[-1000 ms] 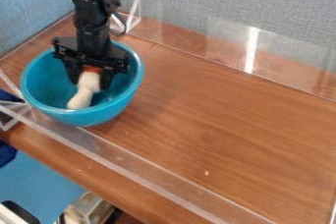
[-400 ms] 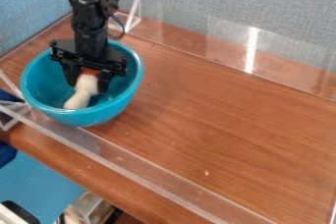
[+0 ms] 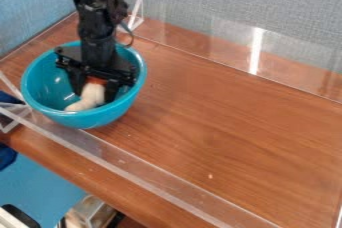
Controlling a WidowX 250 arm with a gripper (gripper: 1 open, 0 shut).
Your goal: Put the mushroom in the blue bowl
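Note:
The blue bowl (image 3: 44,90) stands at the left end of the wooden table, glossy teal and deep. My black gripper (image 3: 94,79) points almost straight down into it, just inside the rim on the right. It is shut on the mushroom (image 3: 91,95). The cream stem hangs out below the fingers (image 3: 118,73), low inside the bowl. The fingers mostly hide the tan cap. I cannot tell whether the stem touches the bowl's bottom.
A clear acrylic wall (image 3: 254,47) runs along the back and right of the brown tabletop (image 3: 227,112), and a low clear rail (image 3: 120,167) lines the front edge. A blue-grey wall stands behind.
The gripper and the mushroom have shifted a little to the right and lower in the picture, deeper into the bowl. The jaws have stayed shut.

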